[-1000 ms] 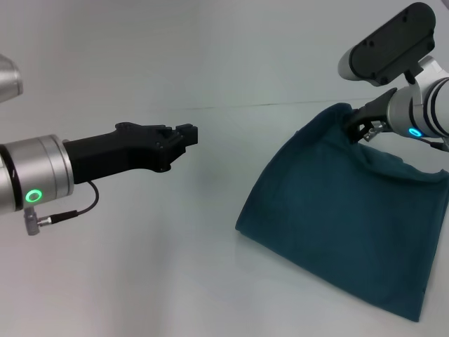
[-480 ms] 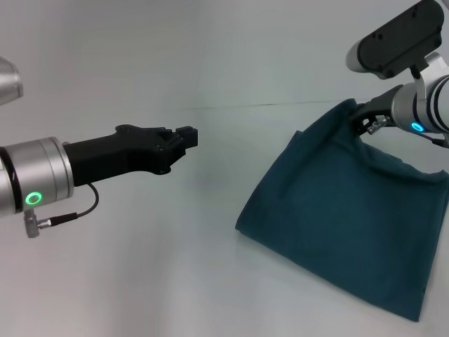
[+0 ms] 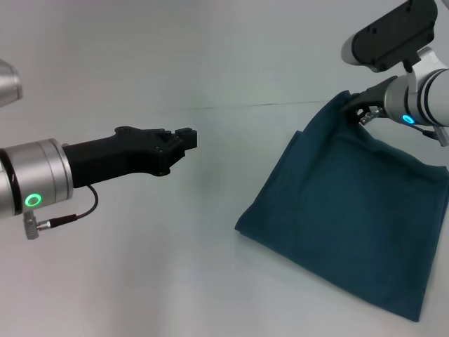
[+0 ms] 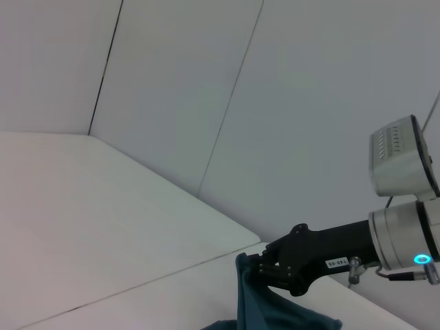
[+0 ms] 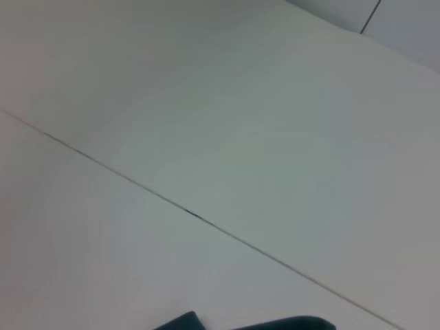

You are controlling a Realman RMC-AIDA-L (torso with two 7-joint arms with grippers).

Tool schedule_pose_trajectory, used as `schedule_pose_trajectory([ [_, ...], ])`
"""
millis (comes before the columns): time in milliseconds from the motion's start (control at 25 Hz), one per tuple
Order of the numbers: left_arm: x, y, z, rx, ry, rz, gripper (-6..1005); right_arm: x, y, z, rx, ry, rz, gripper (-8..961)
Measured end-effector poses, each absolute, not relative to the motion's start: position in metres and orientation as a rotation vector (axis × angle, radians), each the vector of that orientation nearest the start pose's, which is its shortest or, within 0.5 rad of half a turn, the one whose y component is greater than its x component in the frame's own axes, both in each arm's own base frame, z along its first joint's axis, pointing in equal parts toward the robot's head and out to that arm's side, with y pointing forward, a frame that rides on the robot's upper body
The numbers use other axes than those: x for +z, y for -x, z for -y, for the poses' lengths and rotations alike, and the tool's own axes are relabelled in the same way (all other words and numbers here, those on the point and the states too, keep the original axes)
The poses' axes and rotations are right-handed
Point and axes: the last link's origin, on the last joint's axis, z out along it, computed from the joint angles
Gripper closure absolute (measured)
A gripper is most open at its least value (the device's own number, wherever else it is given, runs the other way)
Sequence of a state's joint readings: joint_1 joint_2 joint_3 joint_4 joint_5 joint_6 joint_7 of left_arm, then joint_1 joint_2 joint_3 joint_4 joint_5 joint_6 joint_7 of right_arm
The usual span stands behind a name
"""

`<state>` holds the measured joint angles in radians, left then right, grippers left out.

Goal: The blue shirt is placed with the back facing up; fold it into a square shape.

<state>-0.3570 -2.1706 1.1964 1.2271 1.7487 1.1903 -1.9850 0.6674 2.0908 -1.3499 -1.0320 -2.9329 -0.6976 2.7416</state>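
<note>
- A large dark teal-blue soft fabric shirt (image 3: 344,225), folded over, is seen in the head view on the right side of the plain white tabletop (image 3: 175,281); only plain cloth is shown.
- Its far upper corner is lifted off the table and pinched by the black right gripper (image 3: 356,111), with the rest of the cloth draped down and spread flat toward the near right edge.
- In the head view the fingertips of that gripper are mostly buried in the cloth.
- The grip is shown more clearly in the left wrist view: the right gripper (image 4: 265,265) is seen from the side, jaws closed on a bunched peak of the shirt (image 4: 258,302), which hangs down from them.
- In the right wrist view none of the gripper's own fingers are seen; only two small dark teal edges of the shirt (image 5: 180,322) appear at the border, with a thin seam line (image 5: 192,214) crossing the white surface.
- The black left gripper (image 3: 188,138) is held out above the bare table, well apart from the shirt, holding nothing.
- Its jaws are nearly closed.
</note>
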Motion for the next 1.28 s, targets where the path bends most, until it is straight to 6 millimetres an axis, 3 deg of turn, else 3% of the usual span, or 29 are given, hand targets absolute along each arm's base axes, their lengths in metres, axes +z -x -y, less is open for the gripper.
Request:
schedule_pose_trajectory([
  [400, 0.005, 0.171, -0.353, -0.784, 2.514, 0.817, 950, 0.009, -0.219, -0.464, -0.17, 1.995, -0.657, 857],
  [840, 0.004, 0.171, -0.352, -0.782, 2.519, 0.819, 950, -0.003, -0.216, -0.469, -0.174, 2.011, -0.618, 777],
  [1120, 0.004, 0.175, -0.351, -0.78, 2.512, 0.835, 951, -0.012, -0.203, -0.455, -0.208, 2.082, -0.628, 724],
  [1280, 0.004, 0.177, -0.35, -0.78, 2.512, 0.841, 951, -0.006, -0.191, -0.437, -0.145, 2.109, -0.614, 701],
])
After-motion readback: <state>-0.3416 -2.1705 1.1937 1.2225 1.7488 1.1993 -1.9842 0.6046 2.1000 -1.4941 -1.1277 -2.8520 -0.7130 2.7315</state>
